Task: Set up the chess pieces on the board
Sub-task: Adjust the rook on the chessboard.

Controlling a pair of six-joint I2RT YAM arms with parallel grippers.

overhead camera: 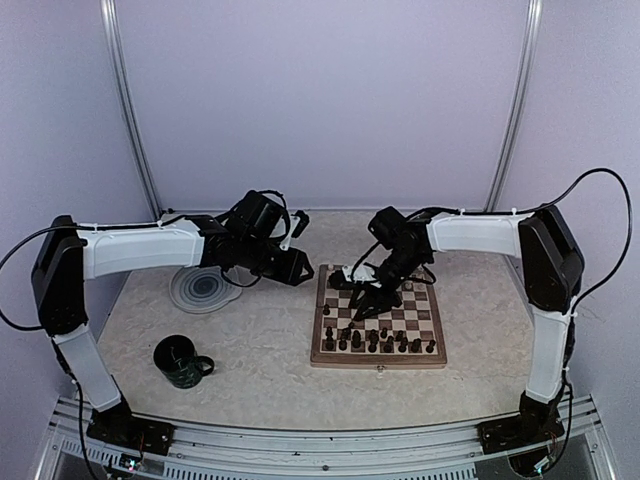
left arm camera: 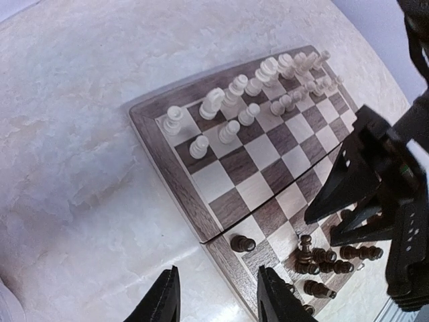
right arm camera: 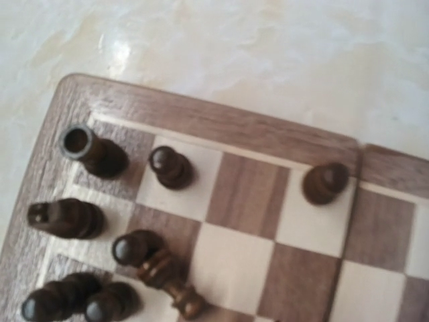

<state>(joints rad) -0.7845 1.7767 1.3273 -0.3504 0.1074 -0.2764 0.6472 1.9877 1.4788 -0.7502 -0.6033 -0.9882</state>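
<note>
Left gripper (left arm camera: 218,283) hangs just off the board's (left arm camera: 169,164) left edge, jaws released and empty, I guess to leave the other arm room. Right gripper (left arm camera: 320,230) sits over the near half, jaws parted with nothing visibly in them, above the dark pieces (right arm camera: 171,168). Most of those stand upright. The cream pieces (left arm camera: 228,131) stand in two rows on the far side.

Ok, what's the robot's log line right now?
left pincer open, empty, beside board | right pincer open above dark pieces | pale pieces upright in rows | most dark pieces standing up
</note>
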